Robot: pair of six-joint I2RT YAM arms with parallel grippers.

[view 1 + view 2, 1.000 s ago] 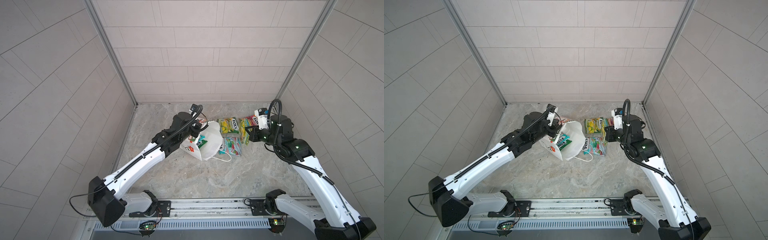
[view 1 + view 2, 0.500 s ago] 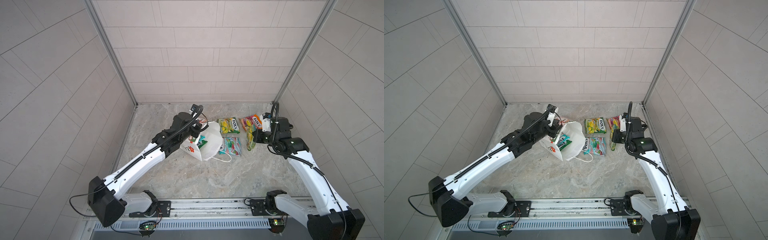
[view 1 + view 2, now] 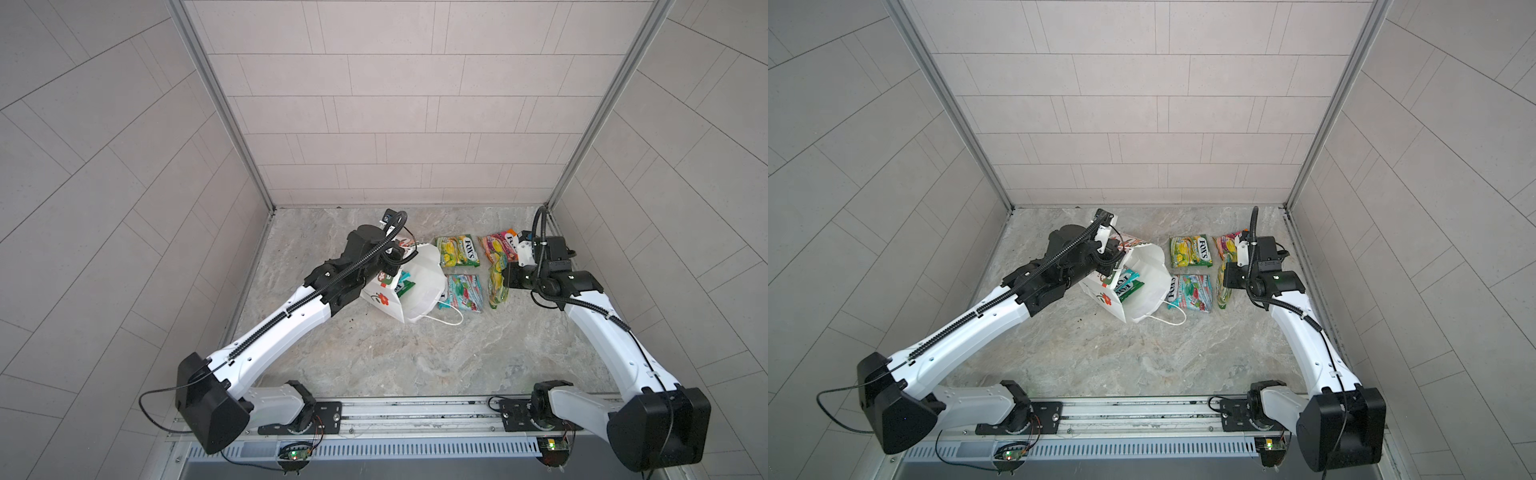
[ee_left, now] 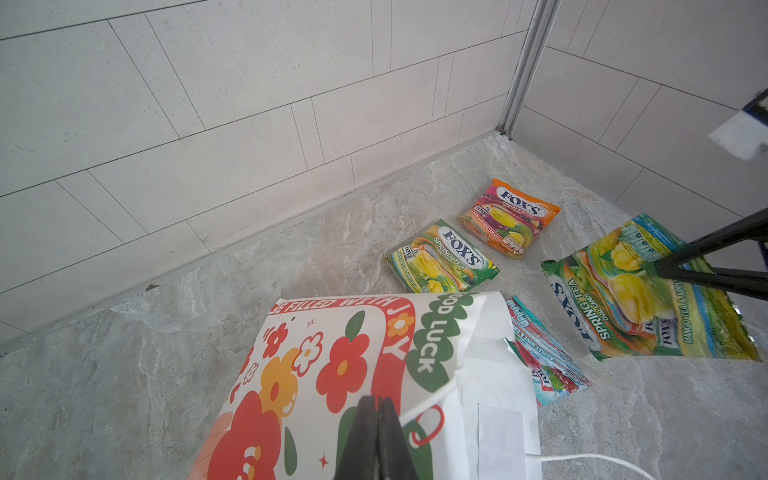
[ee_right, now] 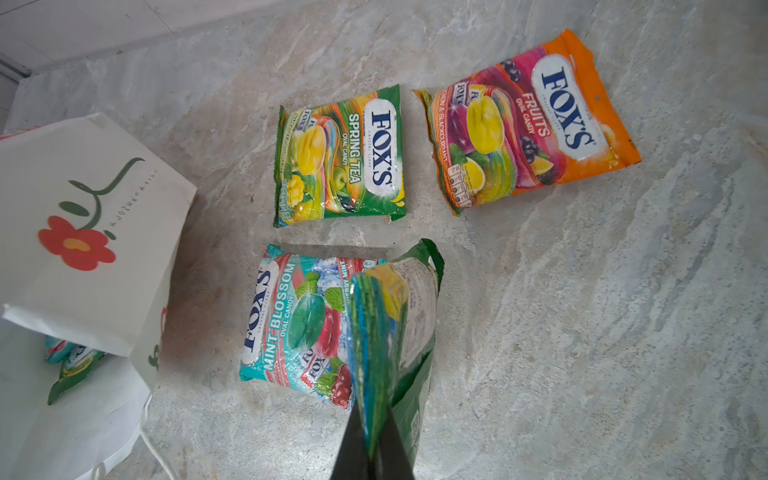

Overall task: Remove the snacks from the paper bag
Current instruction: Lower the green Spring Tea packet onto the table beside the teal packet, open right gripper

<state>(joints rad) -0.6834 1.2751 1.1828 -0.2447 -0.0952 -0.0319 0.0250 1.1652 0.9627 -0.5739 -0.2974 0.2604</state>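
My left jaws are closed on the upper edge of the bag (image 3: 419, 286). It leans open on the bench (image 3: 374, 353), with two packets (image 3: 1126, 284) inside. My right jaws pinch a green packet (image 3: 497, 282), which hangs on edge just beside the teal packet (image 3: 466, 291). A second green packet (image 3: 457, 256) and the orange packet (image 3: 496, 246) lie flat behind.

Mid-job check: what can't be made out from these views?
Snacks left inside the paper bag: both top views show two packet ends; bag wall hides more.
Left gripper's pinch, paper or cord: left wrist view, its fingers cover it.
One end of the orange packet: top view, right arm covers it.
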